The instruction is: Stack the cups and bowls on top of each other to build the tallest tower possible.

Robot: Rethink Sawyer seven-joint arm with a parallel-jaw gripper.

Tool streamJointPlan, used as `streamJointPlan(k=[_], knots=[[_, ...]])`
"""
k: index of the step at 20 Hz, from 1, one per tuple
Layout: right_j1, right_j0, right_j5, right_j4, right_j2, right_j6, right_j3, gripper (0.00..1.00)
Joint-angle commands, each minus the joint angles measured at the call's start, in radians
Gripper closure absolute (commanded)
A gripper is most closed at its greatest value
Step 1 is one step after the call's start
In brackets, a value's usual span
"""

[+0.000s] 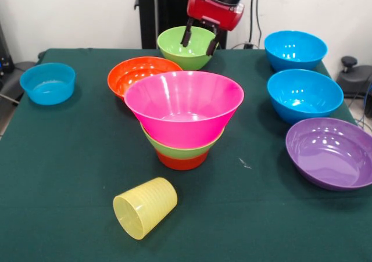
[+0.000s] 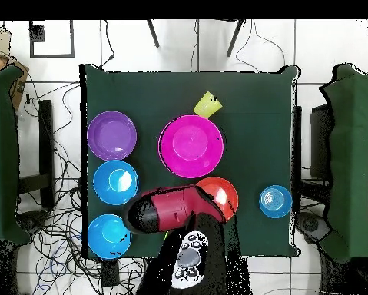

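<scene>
Table (image 1: 70, 175) with tower (image 1: 183, 114) at centre: pink bowl (image 1: 184, 105) on green on orange. Arm (image 2: 167, 211) is lowered from above; gripper (image 1: 200, 39), fingers parted, is placed astride the green bowl (image 1: 183, 46) rim. Cup (image 1: 145, 207) is shown on its side, near the tower

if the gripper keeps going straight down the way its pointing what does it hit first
Most likely the lime green bowl at the table's far side. The gripper points down with its open fingers over the bowl's mouth, one near the rim, so it would meet the rim or inside, though depth is uncertain.
</scene>
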Motion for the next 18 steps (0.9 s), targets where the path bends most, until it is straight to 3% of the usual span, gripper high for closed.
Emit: streamJointPlan(k=[1, 18], knots=[[-0.005, 0.045, 0.086, 0.050, -0.017, 0.176, 0.036, 0.00], [0.052, 0.058, -0.048, 0.157, -0.016, 0.190, 0.092, 0.00]])
